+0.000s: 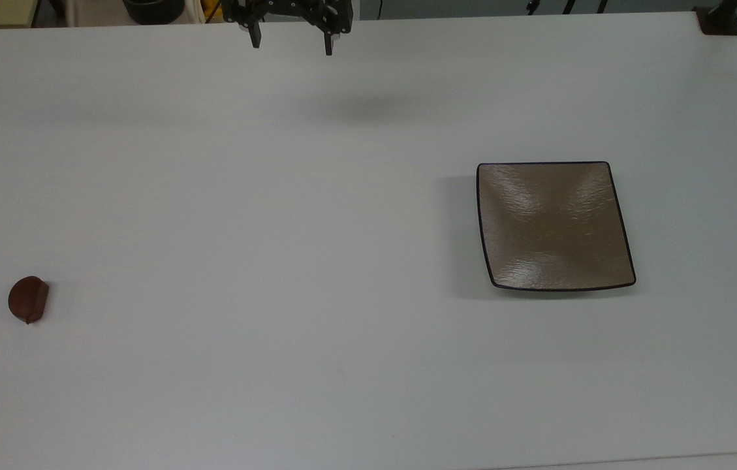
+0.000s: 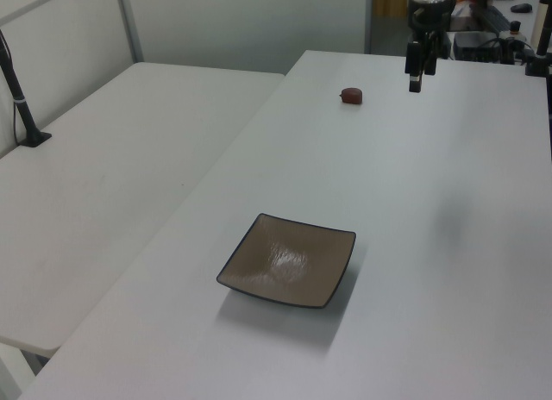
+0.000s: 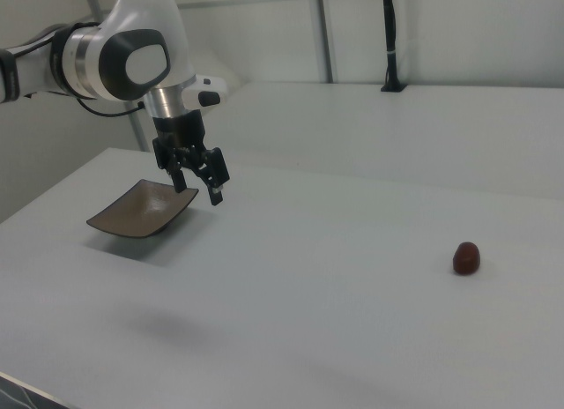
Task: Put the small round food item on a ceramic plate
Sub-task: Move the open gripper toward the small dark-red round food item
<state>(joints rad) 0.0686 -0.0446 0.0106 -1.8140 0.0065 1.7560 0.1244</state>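
Note:
The small round food item (image 1: 28, 299) is a glossy reddish-brown lump lying on the white table near the top view's left edge; it also shows far back in the left view (image 2: 351, 95) and at the right view's right (image 3: 466, 258). The ceramic plate (image 1: 554, 225) is square, tan-brown with a thin black rim, and lies bare at the top view's right (image 2: 289, 261) (image 3: 141, 210). My gripper (image 1: 291, 42) hangs open above the table's far edge in the top view, well apart from both, with nothing between its fingers (image 2: 417, 77) (image 3: 200, 187).
A second white table (image 2: 112, 184) adjoins on the left view's left, with a black post (image 2: 26, 115) on it. A dark mount (image 1: 721, 19) sits at the top view's upper right corner. Clutter stands beyond the table's far edge.

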